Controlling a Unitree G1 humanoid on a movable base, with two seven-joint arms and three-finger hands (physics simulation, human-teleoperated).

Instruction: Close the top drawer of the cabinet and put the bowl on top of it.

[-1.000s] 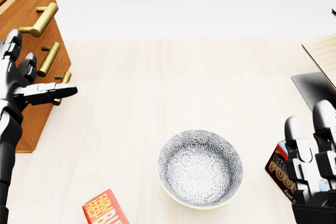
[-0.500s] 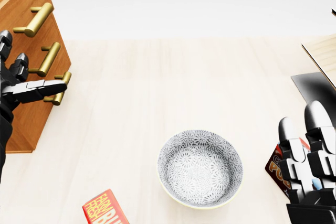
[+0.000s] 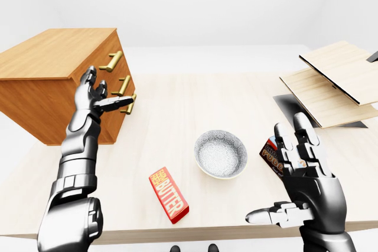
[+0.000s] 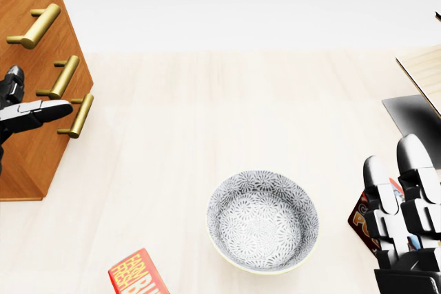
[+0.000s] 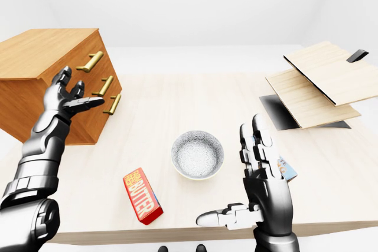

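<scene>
Presently: counter (image 3: pixel 177 104), cabinet (image 3: pixel 53 81) at its left end, bowl (image 3: pixel 221 153) lying free.
Cabinet's brass handles (image 3: pixel 112 61) face right; left hand (image 3: pixel 91 97) spread wide just beside the lower handles, gripping nothing; right hand (image 3: pixel 312 188) likewise wide and empty, bottom right of the left-eye view; bowl upright mid-counter, well apart from the cabinet; red butter box (image 3: pixel 169 195) near it.

Cut off and covered
Head view: the cabinet (image 4: pixel 31 163) runs off the left edge, the red butter box (image 4: pixel 138 275) off the bottom; the right hand (image 4: pixel 406 232) covers most of the pudding box (image 4: pixel 363 222)
</scene>
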